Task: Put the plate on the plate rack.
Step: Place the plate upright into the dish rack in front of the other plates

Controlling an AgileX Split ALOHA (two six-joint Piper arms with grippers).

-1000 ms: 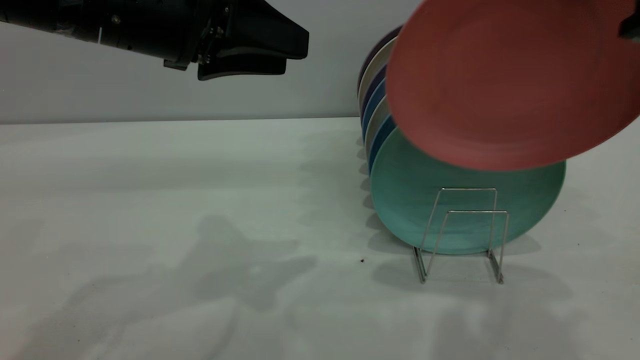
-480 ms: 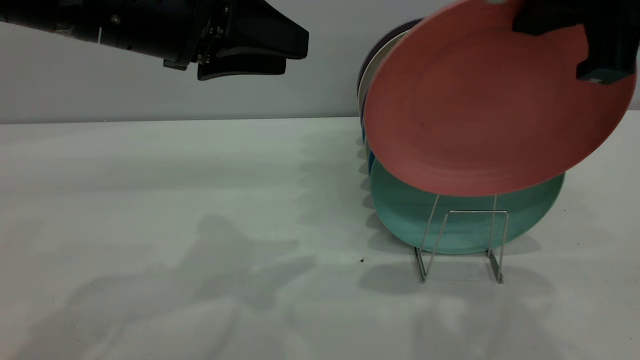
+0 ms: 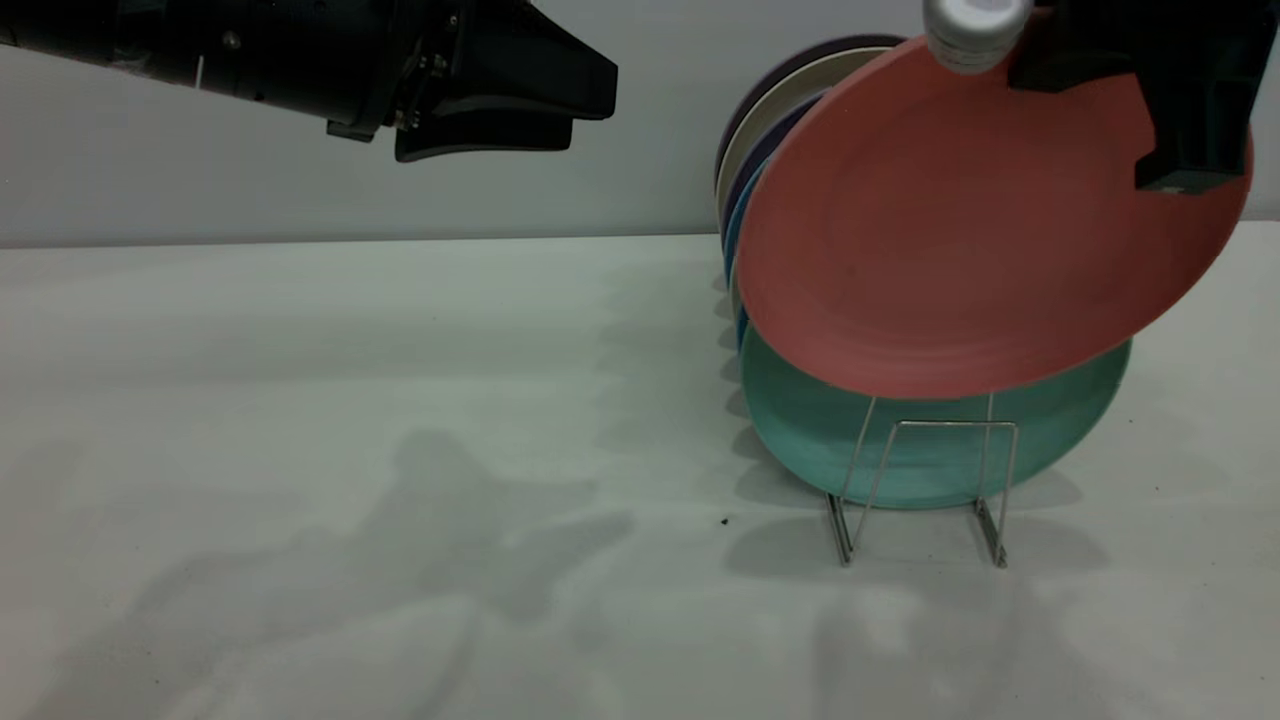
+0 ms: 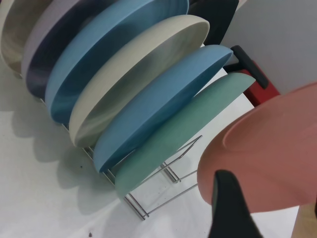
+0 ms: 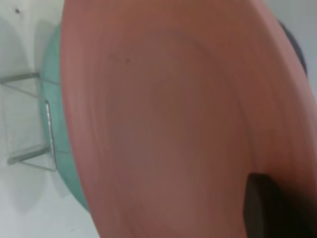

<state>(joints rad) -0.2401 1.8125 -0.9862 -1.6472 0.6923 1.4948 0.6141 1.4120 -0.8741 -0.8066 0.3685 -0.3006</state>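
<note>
The salmon-pink plate (image 3: 950, 230) hangs tilted in the air over the front of the silver wire plate rack (image 3: 930, 470). Its lower edge is just above the rack's front loop dividers and overlaps the teal plate (image 3: 820, 430) behind. My right gripper (image 3: 1185, 170) is shut on the pink plate's upper right rim. The plate fills the right wrist view (image 5: 163, 124), with one dark finger (image 5: 267, 208) on it and the rack (image 5: 34, 119) beside it. The left wrist view shows the plate (image 4: 267, 148) near the rack's free front slots (image 4: 163, 183). My left gripper (image 3: 500, 100) is parked high at the upper left.
The rack holds a row of standing plates behind the teal one (image 4: 183, 139): blue (image 4: 158, 114), cream (image 4: 133, 74), blue, dark and others. A grey wall runs behind the white table (image 3: 300, 400).
The pink plate has come down and to the left, over the teal plate and towards the rack's front loops. My right gripper has come into view on its rim. The left arm has not moved.
</note>
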